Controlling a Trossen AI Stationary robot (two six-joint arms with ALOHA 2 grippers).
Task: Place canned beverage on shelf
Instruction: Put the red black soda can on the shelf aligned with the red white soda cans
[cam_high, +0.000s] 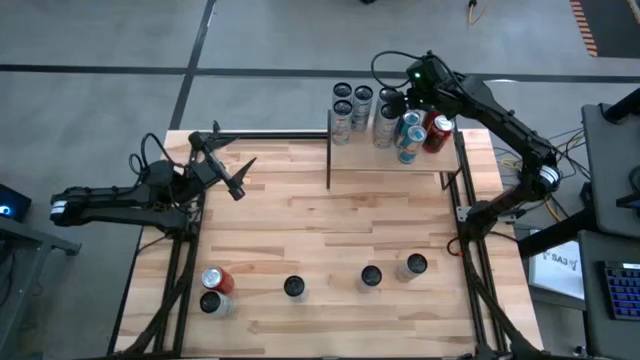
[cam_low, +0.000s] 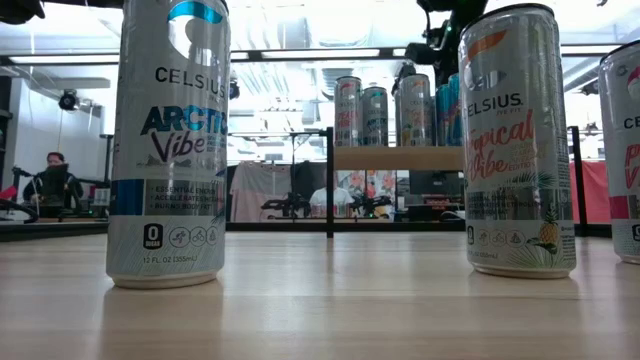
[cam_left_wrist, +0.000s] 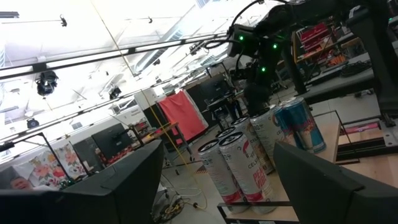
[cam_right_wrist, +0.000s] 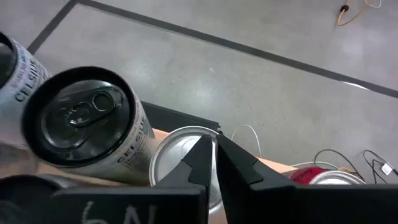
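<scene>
Cans (cam_high: 388, 118) stand upright in a tight cluster on the shelf (cam_high: 395, 165) at the table's far edge, long axes vertical and pull-tab tops facing up, directly beneath the right gripper (cam_high: 410, 97). Its fingers (cam_right_wrist: 214, 163) are pressed together and hold nothing, their tips poised just above the silver lid of one can (cam_right_wrist: 180, 155), with a taller white can (cam_right_wrist: 87, 127) standing just beside them. The upright, shoulder-to-shoulder packing appears chosen to fit as many drinks as possible on the small raised board. The closed, empty fingers above the group suggest a can has been delivered there, though which one cannot be told.

Well away from that gripper, at the table's near edge, more cans wait upright: a red can (cam_high: 217, 280) touching a darker one (cam_high: 210, 302), then three spaced singly (cam_high: 293, 287), (cam_high: 371, 276), (cam_high: 416, 266). Standing apart as they do, these should each leave room for fingers to close around the sides.

The left gripper (cam_high: 236, 181) hovers over the left side of the table, far from the shelf, its fingers (cam_left_wrist: 134, 180) spread apart and empty, pointing toward the shelf's cans.
</scene>
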